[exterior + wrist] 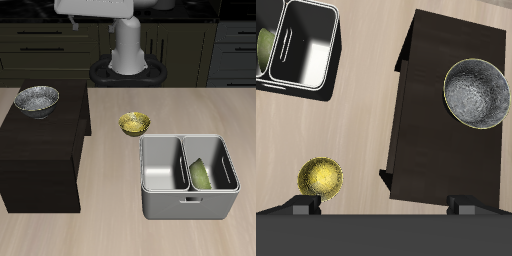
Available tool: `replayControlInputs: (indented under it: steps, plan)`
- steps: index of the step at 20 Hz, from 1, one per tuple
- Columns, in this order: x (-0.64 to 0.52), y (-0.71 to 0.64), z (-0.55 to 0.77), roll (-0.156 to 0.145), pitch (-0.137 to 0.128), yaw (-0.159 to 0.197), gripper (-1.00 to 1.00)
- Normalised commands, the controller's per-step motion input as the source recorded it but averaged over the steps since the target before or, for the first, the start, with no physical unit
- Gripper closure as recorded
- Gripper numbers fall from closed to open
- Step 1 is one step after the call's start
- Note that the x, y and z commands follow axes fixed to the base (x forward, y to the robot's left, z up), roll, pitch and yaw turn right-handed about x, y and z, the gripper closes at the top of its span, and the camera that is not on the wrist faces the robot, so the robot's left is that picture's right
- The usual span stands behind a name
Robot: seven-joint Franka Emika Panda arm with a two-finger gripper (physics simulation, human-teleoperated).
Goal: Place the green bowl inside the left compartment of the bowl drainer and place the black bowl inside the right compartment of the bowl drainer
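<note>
I had the table before me, pale wood, with a dark cabinet standing on it as the biggest item. The black bowl sat upright on the cabinet's top, near its back edge; the wrist camera showed that same bowl from straight above, speckled inside, with a thin pale rim.

The bowl drainer stood near the table's front edge, well apart from the cabinet. From the front I saw both wells: one was bare metal, and the green bowl lay tilted on its side in the other, leaning against the well's wall. The wrist camera caught only part of the drainer and a sliver of the green bowl at the frame's edge, so I could not judge its tilt from there.

A small yellow bowl sat upright on the table between cabinet and drainer, just behind the drainer.

The gripper showed in the wrist camera, as two dark finger stubs spread wide apart with nothing between them, high above the table.
</note>
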Motion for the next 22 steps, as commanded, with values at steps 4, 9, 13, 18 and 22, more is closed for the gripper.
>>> replayControlInputs:
  steps: [4, 9, 13, 18, 22]
  plan:
    - [0.33, -0.40, 0.05, -0.054, 0.055, -0.053, -1.00]
    - [0.27, -0.47, 0.05, -0.076, 0.018, -0.055, -1.00]
    - [0.19, -0.31, 0.06, -0.059, 0.016, -0.041, -1.00]
    - [0.25, -0.29, -0.01, -0.041, 0.020, -0.011, -1.00]
    - [0.25, -0.07, -0.10, -0.003, 0.023, 0.010, -1.00]
